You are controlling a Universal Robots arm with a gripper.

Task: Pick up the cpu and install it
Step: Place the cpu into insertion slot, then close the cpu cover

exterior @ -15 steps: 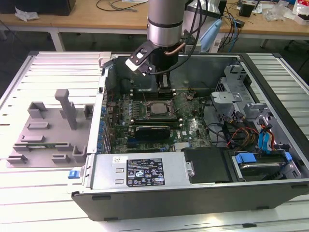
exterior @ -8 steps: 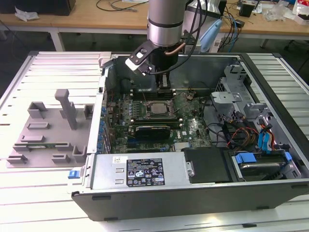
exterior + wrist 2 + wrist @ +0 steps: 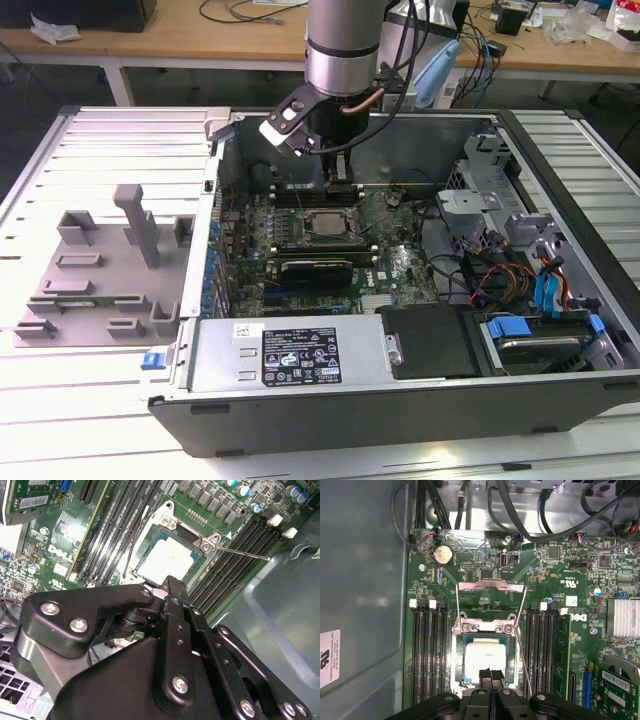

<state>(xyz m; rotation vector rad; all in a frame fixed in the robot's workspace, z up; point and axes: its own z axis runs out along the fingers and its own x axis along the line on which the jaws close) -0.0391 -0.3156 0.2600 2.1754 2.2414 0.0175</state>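
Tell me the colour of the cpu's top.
Pale silvery-grey metal with a thin darker rim. The cpu shows best in the first wrist view.

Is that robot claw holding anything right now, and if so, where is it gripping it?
Nothing: the fingers are shut together and empty, beside the edge of the cpu, which lies in its socket.

This is a robotics or electronics lab. An open computer case (image 3: 420, 412) lies on a slatted aluminium worktop (image 3: 90, 400), with a grey moulded parts fixture (image 3: 100, 285) beside it at the exterior view's left. Behind the case is a wooden worktop (image 3: 190, 45) strewn with cables (image 3: 250, 12) and small gear. A robot arm (image 3: 343, 45) hangs over the case.
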